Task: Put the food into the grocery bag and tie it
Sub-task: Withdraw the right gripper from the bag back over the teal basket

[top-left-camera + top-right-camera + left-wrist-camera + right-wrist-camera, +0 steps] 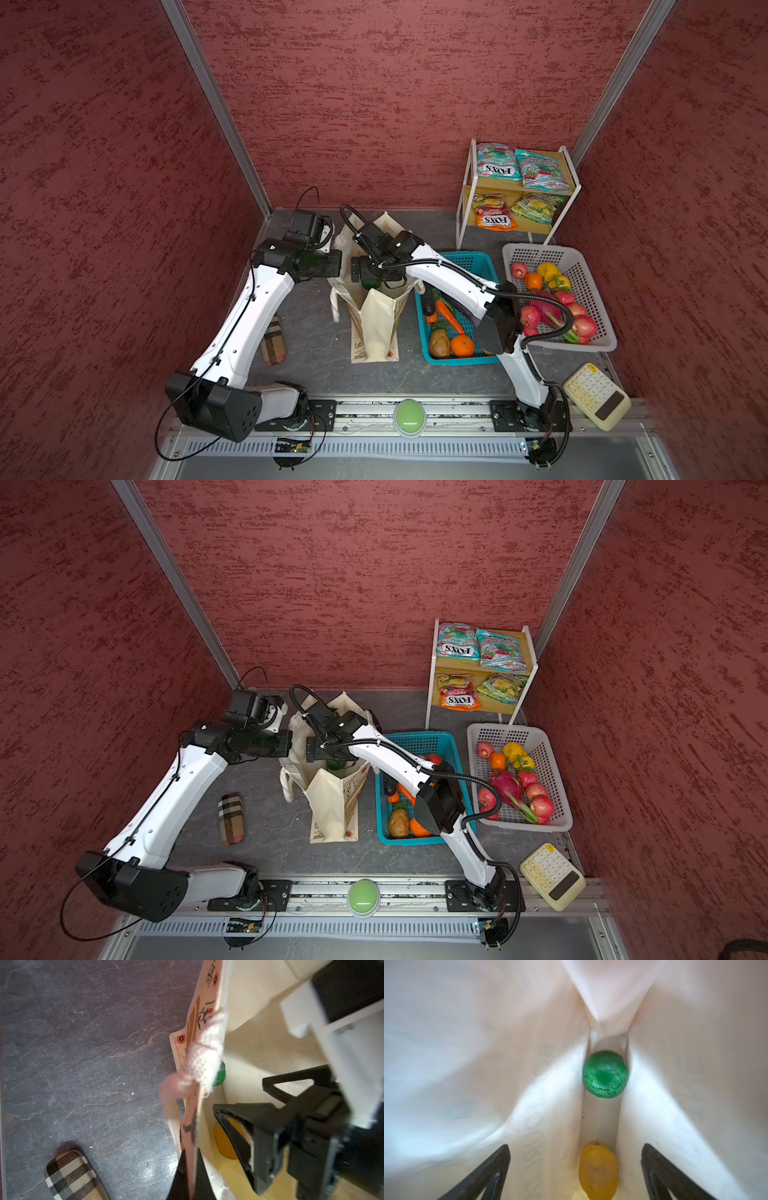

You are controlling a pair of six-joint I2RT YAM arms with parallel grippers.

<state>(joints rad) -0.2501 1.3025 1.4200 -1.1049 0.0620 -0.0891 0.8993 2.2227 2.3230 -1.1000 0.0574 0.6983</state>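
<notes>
- Two hands work at the tall cream canvas grocery bag (pixel 376 328), upright on the grey counter (pixel 316 332).
- Left hand (pixel 190 1169) is clamped on its far-left rim.
- Right hand (pixel 576 1145) points down inside, fingers apart and empty, above the round green vegetable (pixel 605 1074) and yellow fruit (pixel 598 1169).

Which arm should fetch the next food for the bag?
The right arm: its jaws are open and empty in the grocery bag, and the teal basket of food is nearest that arm. The left arm's jaws pinch the bag's rim.
</notes>
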